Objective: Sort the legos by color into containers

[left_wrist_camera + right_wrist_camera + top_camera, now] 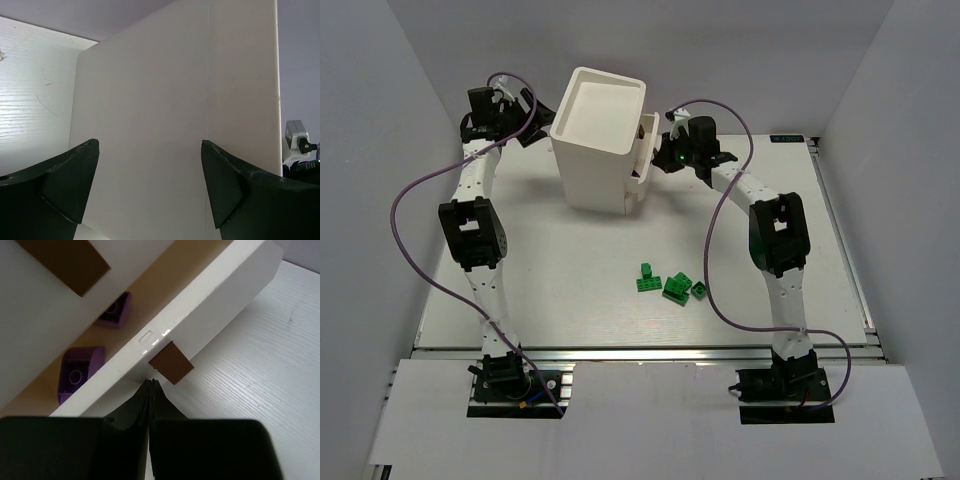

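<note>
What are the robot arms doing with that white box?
They're working at the white drawer cabinet. The right gripper, shut, has its tips by the brown knob of a drawer that's pulled out, with purple legos inside. The left gripper is open, facing the cabinet's side. Green legos lie on the table.

The drawer (pixel 220 300) and the purple legos (pixel 80 370) are smooth plastic; the table (pixel 270 370) is matt, finely grained.

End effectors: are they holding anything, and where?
Nothing is held: left end effector open by the cabinet, right end effector shut empty beside the drawer knob.
</note>
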Action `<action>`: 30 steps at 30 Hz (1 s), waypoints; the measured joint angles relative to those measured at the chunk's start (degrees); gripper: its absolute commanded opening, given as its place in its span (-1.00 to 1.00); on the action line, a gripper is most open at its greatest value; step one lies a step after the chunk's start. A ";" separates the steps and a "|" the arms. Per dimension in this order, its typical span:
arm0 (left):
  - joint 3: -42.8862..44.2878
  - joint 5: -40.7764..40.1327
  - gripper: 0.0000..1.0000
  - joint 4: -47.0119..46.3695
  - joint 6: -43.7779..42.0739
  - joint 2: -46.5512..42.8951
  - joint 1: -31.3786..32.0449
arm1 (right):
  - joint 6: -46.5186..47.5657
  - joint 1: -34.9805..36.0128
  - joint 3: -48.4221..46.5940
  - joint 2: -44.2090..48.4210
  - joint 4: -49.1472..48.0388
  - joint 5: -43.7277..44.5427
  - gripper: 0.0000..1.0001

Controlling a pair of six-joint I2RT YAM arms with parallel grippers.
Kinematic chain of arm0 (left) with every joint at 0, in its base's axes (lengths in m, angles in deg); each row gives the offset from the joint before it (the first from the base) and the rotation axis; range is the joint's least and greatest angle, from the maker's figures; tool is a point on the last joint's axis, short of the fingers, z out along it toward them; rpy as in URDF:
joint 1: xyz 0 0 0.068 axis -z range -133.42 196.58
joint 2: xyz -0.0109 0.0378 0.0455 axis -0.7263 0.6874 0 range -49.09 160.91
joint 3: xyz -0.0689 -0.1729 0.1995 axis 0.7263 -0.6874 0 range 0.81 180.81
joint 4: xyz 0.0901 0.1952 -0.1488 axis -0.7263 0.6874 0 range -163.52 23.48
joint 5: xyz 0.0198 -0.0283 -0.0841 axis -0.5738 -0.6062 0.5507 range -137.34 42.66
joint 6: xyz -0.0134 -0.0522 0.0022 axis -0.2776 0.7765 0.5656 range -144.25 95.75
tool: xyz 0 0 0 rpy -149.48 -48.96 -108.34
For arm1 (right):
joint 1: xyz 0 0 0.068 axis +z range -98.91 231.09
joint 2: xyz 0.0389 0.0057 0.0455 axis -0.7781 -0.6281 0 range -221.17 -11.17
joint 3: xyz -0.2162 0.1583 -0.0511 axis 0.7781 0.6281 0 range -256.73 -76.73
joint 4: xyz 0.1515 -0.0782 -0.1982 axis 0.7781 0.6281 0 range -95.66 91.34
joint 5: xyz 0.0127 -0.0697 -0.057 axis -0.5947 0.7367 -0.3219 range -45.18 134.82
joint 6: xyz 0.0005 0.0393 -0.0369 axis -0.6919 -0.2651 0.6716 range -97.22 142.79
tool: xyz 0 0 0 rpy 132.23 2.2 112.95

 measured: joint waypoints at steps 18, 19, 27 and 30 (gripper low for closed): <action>-1.60 0.28 0.91 -0.04 0.44 0.00 0.61 | -2.32 1.99 -5.25 -5.09 -1.92 -3.91 -0.66; -2.25 -0.07 0.92 -0.04 0.55 -0.04 0.63 | -1.99 1.95 -5.07 -5.07 -2.19 -4.04 -0.53; -4.35 -6.32 0.95 5.09 0.83 -0.90 0.20 | 2.97 -1.68 7.91 1.05 -4.90 -10.69 0.19; -5.92 -9.62 0.96 6.36 0.85 -2.60 -0.68 | 5.14 -3.78 10.25 2.23 -5.60 -13.22 0.30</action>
